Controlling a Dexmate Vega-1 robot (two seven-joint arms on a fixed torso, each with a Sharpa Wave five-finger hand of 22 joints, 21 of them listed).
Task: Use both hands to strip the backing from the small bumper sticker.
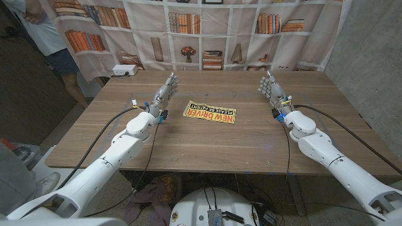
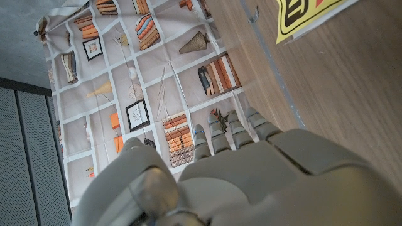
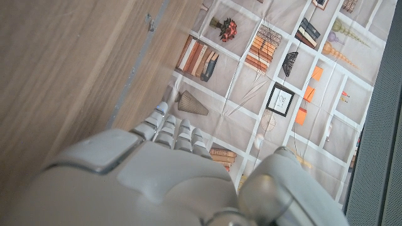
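Note:
A yellow and black bumper sticker (image 1: pixel 210 113) reading NEW DRIVER lies flat on the wooden table (image 1: pixel 207 141), near its middle; a corner of the sticker (image 2: pixel 304 14) also shows in the left wrist view. My left hand (image 1: pixel 164 92) stands to the sticker's left, fingers straight and apart, holding nothing. My right hand (image 1: pixel 271 87) stands to the sticker's right, a little farther off, fingers straight and empty too. In the wrist views the fingers of the left hand (image 2: pixel 251 176) and of the right hand (image 3: pixel 163 176) point toward the curtain. Neither hand touches the sticker.
A bookshelf-print curtain (image 1: pixel 207 31) hangs behind the table. A white power strip (image 1: pixel 124 70) lies at the table's back left corner. A person (image 1: pixel 47 37) stands at the far left behind the table. Cables run along both arms.

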